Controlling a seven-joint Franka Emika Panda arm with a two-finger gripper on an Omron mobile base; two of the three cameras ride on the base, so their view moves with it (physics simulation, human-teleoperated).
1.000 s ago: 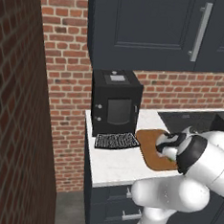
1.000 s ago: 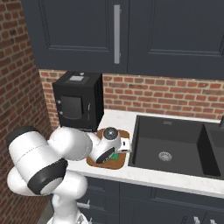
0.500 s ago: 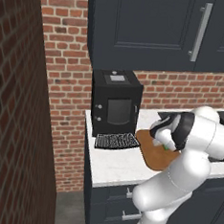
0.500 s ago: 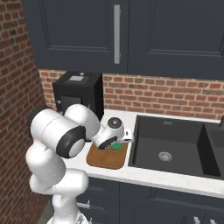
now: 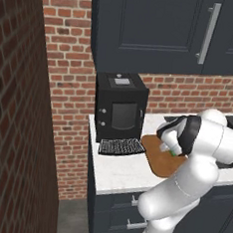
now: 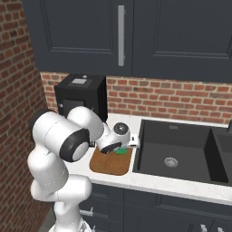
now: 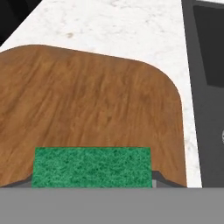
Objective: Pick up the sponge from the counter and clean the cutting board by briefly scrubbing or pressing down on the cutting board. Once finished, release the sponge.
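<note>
The brown wooden cutting board (image 5: 160, 165) (image 6: 110, 164) (image 7: 87, 100) lies on the white counter (image 5: 118, 173) (image 6: 149, 181) beside the sink. My gripper (image 5: 170, 147) (image 6: 125, 147) (image 7: 92, 183) hangs over the board's corner nearest the sink and is shut on the sponge (image 5: 175, 153) (image 6: 121, 152) (image 7: 92, 166). The sponge's green face spans the gap between both fingertips (image 7: 160, 179) in the hand view. Its yellow layer is hidden. I cannot tell whether it touches the wood.
A black ribbed mat (image 5: 122, 147) lies left of the board, in front of a black box-shaped appliance (image 5: 120, 109) (image 6: 81, 97). The dark sink (image 6: 176, 154) (image 7: 210, 65) starts just past the board's right edge. A brick wall and dark cabinets stand behind.
The arm's elbow has swung up and over, and the hand with the sponge has shifted slightly toward the back of the board. It has barely moved in the last half second.
</note>
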